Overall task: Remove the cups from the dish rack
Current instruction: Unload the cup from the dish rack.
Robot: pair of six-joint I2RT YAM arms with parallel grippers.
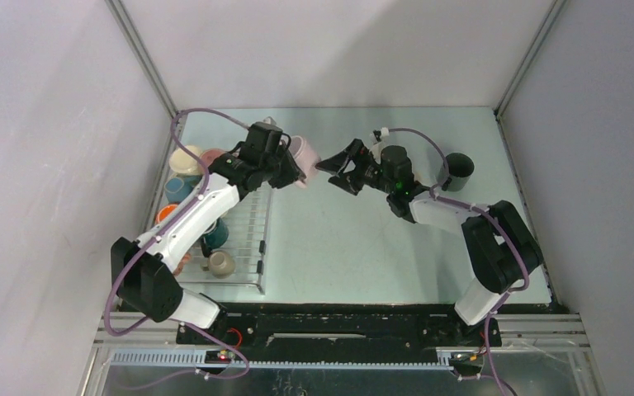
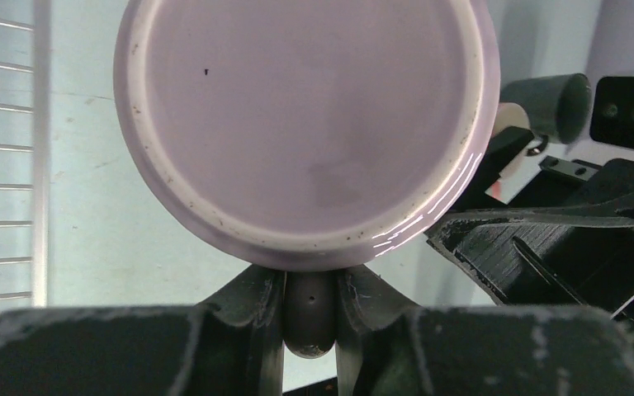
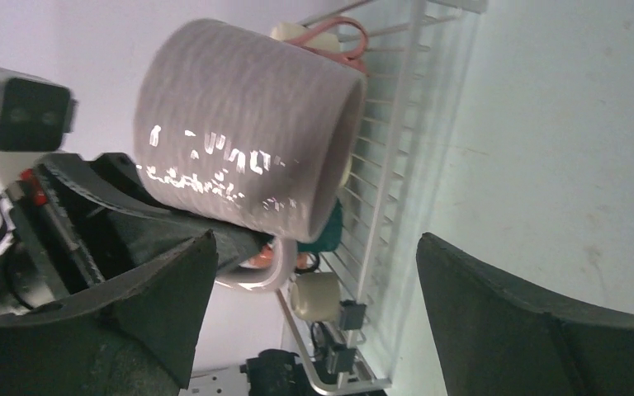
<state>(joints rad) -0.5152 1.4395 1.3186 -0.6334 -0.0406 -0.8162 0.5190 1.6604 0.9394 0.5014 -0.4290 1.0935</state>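
My left gripper point(image 1: 294, 167) is shut on the handle of a pale pink mug point(image 1: 302, 150) and holds it in the air just right of the dish rack point(image 1: 252, 235). In the left wrist view the mug's base point(image 2: 301, 124) fills the top, with the handle pinched between the fingers point(image 2: 256, 309). My right gripper point(image 1: 337, 170) is open and empty, pointed at the mug from the right, close to it but apart. The right wrist view shows the mug point(image 3: 248, 140) lying sideways ahead of the open jaws. Several mugs stay in the rack: cream point(image 1: 186, 159), light blue point(image 1: 175, 190), orange point(image 1: 166, 213), teal point(image 1: 215, 235).
A dark grey mug point(image 1: 460, 167) stands on the table at the far right, also seen in the left wrist view point(image 2: 553, 99). A cream mug point(image 1: 221, 263) sits at the rack's near end point(image 3: 318, 295). Grey walls close in on both sides.
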